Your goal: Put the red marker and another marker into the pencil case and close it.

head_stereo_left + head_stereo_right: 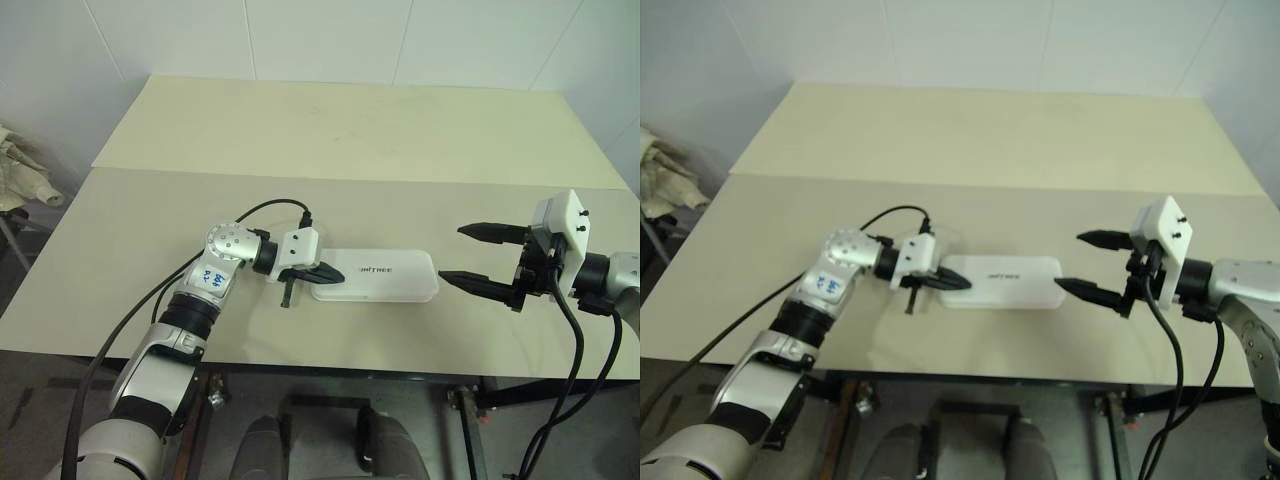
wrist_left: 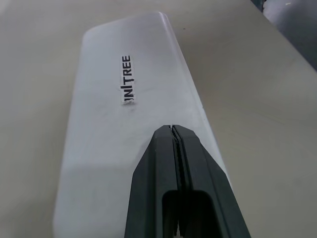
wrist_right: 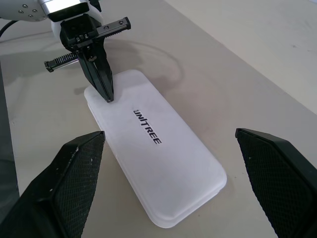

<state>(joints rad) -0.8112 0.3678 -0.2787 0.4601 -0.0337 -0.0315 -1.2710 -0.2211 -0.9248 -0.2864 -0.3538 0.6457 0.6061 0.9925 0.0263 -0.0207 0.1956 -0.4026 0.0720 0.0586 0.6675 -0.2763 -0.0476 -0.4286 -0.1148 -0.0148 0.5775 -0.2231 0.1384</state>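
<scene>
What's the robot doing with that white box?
The robot's left gripper, its fingers shut together, has its tip down on the lid at one end of the pencil case, as if pressing it closed. The case lies flat on the table with its lid down. The right gripper hangs wide open just off the case's other end, not touching it. No markers are out on the table.

A pale beige table (image 1: 330, 130) (made of two boards joined along a seam) is set against a white tiled wall (image 1: 330, 35), and crumpled whitish material (image 1: 25, 170) is seen at its left.
</scene>
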